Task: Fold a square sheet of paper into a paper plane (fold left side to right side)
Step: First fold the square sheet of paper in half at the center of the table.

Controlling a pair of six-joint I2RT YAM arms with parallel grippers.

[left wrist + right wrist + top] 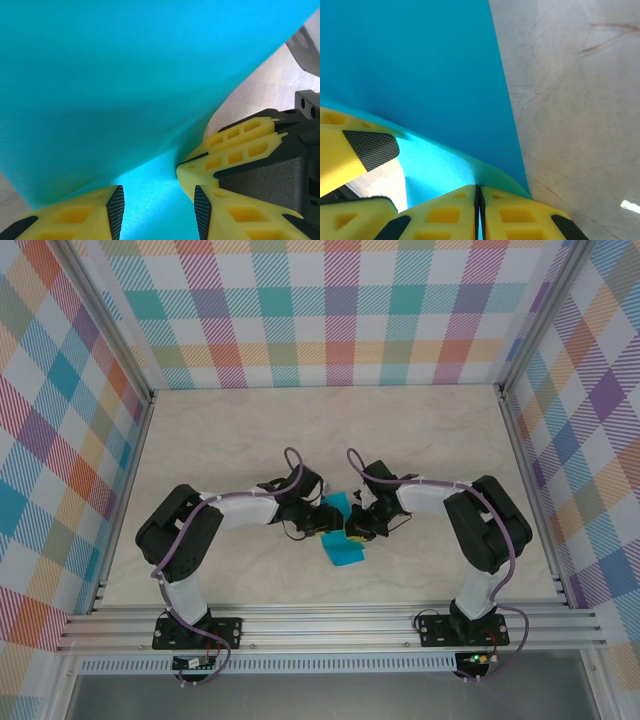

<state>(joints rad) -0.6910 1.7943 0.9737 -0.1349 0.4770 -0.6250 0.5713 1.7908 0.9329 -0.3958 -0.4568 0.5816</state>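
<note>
Resting on the counter (250, 440) between the arms, the square sheet of paper (347, 552) is seen curled upward. From the right wrist, its edge is shown pinched by the right tool (478, 189), fingers pressed together. From the left wrist, the left tool (157, 200) is shown spread astride the sheet.

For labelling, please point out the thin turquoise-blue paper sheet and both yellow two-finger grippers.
turquoise-blue paper sheet (348, 553): top external view, near part.
left gripper (157, 210): left wrist view, gap between fingertips.
right gripper (479, 200): right wrist view, seam between shut fingertips.
</note>
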